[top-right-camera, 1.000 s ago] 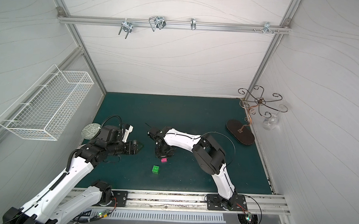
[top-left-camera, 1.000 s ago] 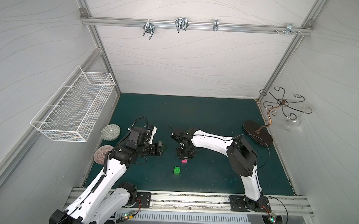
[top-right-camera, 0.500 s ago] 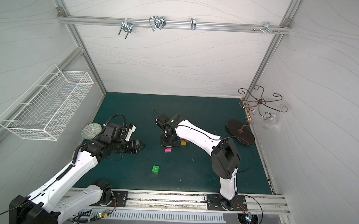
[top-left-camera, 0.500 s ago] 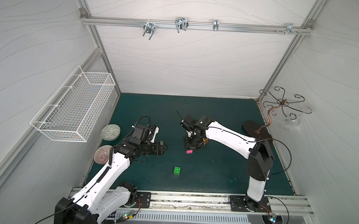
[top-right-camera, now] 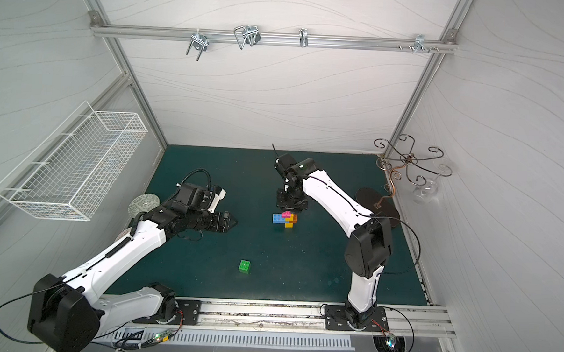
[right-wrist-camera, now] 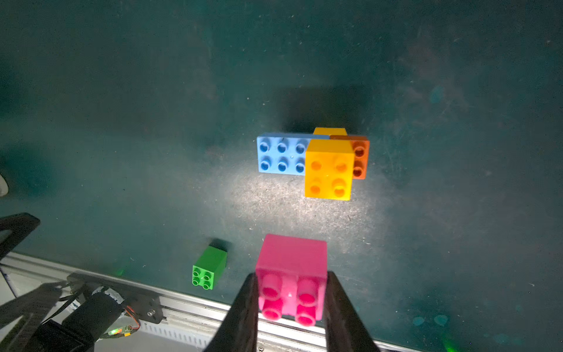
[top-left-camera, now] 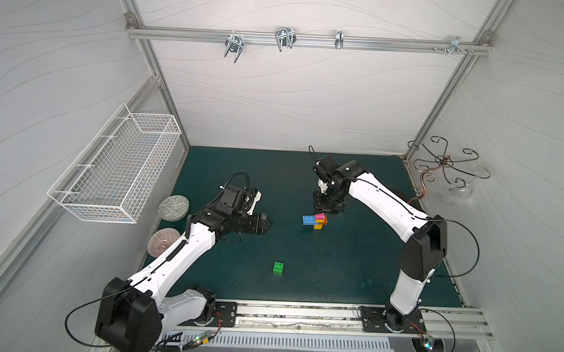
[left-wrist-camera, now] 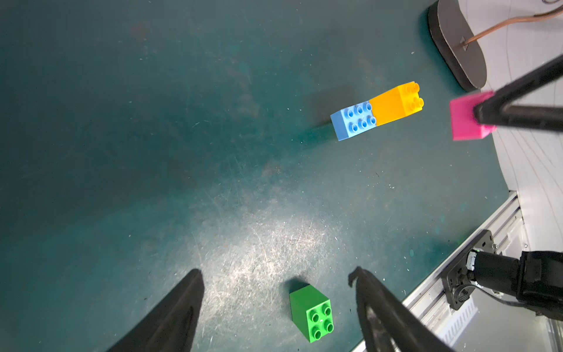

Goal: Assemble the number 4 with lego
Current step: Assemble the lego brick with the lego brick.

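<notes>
Right hand narrow, clamped on pink square studded plastic brick. Brick held clear of dark green surface.

Just beyond right hand's fingertips, joined cluster on surface:
- long blue studded brick
- yellow square brick over its end
- orange square brick touching alongside
- second yellow brick peeking behind

Pink brick apart from cluster.

Left hand wide, empty, above surface. Green square brick alone on surface near left hand, untouched, well apart from right hand.
</notes>
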{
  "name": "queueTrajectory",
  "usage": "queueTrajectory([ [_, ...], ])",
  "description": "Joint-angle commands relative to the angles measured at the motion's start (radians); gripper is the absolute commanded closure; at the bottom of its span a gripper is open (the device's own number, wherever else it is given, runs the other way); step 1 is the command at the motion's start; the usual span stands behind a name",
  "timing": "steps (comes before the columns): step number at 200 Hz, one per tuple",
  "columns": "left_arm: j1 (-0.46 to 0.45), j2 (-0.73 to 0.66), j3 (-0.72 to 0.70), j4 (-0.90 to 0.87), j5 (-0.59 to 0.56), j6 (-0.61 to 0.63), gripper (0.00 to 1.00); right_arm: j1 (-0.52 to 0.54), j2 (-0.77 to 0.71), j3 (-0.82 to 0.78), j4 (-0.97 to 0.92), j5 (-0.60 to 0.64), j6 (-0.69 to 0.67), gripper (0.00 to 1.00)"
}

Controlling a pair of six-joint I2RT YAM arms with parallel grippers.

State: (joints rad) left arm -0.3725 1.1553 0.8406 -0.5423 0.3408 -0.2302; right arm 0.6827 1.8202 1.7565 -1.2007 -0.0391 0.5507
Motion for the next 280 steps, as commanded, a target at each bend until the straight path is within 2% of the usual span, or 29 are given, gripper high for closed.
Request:
queueTrajectory([
  [1, -0.011, 0.025, 0.046, 0.051, 0.004, 0.039, 0.2, -0.033, 0.003, 0.035, -0.045, -0.005, -0.058, 0.77],
  [42, -0.012, 0.042, 0.028, 0.085, 0.022, 0.053, 0.2, -0.071, 0.055, 0.077, -0.043, -0.037, -0.105, 0.77],
  [101, -0.013, 0.045, 0.011, 0.108, 0.035, 0.054, 0.2, -0.072, 0.1, 0.079, -0.025, -0.069, -0.122, 0.77],
  [280, -0.013, 0.046, 0.007, 0.116, 0.044, 0.051, 0.2, -0.072, 0.155, 0.052, -0.007, -0.038, -0.149, 0.77],
])
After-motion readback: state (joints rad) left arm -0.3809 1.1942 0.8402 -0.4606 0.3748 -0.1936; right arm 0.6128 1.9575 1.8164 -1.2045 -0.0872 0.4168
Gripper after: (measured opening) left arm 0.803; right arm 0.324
